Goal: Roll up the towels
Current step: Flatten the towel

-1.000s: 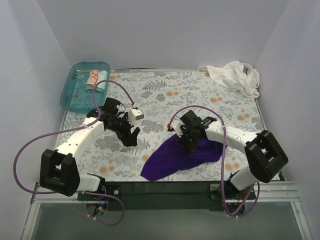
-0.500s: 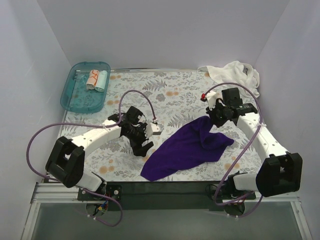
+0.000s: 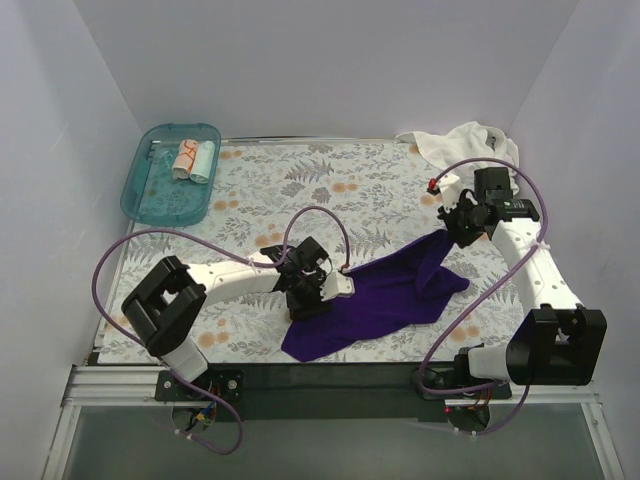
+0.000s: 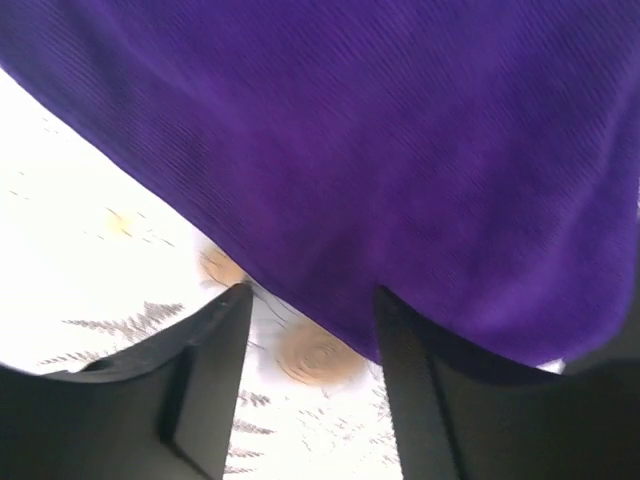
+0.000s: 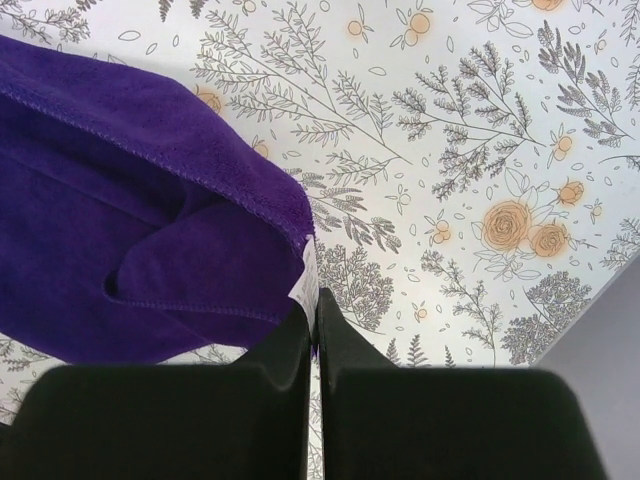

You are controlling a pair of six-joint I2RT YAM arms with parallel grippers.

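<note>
Left jaws: half open, astride near-left edge of dark purple towel (image 3: 385,295), nothing gripped. Close on hem only, not floral sheet (image 3: 300,190) beneath. Towel bunched, toward desk's front edge. Right jaws: shut, pinching raised far-right corner by label (image 5: 308,275). Pull apart evenly, flatten before rolling.

The left arm (image 3: 232,275) and the right arm (image 3: 540,270) share one build: slim white links joined by bulky black housings, with black wrists. A thin purple cable (image 3: 318,209) loops loosely along each. The fingers (image 4: 205,385) are matte black, flat-sided plastic.
</note>
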